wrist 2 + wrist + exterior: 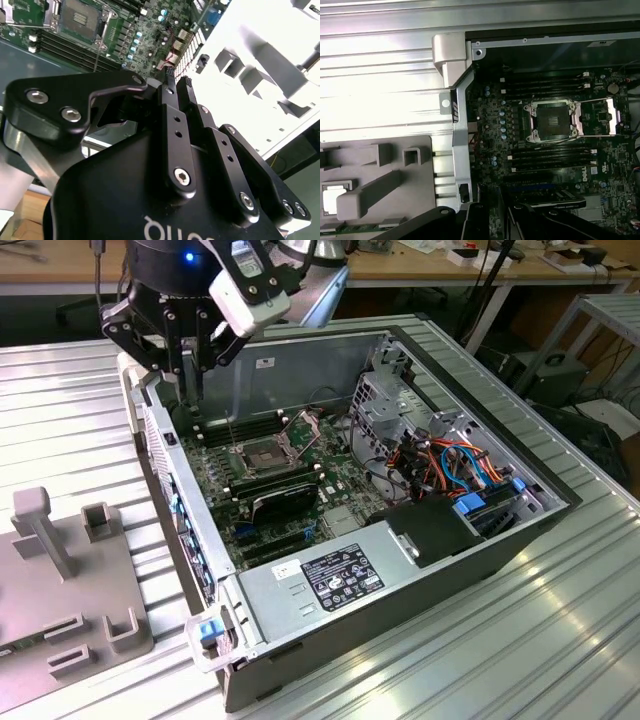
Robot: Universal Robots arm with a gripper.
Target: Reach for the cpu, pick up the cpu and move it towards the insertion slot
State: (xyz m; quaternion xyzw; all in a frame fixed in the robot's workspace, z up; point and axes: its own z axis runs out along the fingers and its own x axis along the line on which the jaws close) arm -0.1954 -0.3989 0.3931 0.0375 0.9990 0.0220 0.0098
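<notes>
The cpu (pixel 333 198), a small pale square, lies in a pocket of the grey fixture (pixel 380 170) outside the computer case in the first wrist view. The insertion slot (pixel 552 121) is a silver-framed socket with a dark centre on the motherboard; it also shows in the exterior view as the insertion slot (pixel 261 453) and in the second wrist view as the insertion slot (pixel 80 19). My gripper (pixel 190 380) hangs above the case's rear corner at the exterior view's left, well apart from both. Its black fingers (pixel 170 100) stand close together, slightly open, holding nothing.
The open computer case (pixel 470 570) sits on a ribbed metal table (pixel 70 390). Inside are long black memory slots (pixel 545 152), a black card (pixel 283 498), a drive cage with coloured cables (pixel 450 460) and a power supply (pixel 330 585). The grey fixture (pixel 60 580) has upright pegs.
</notes>
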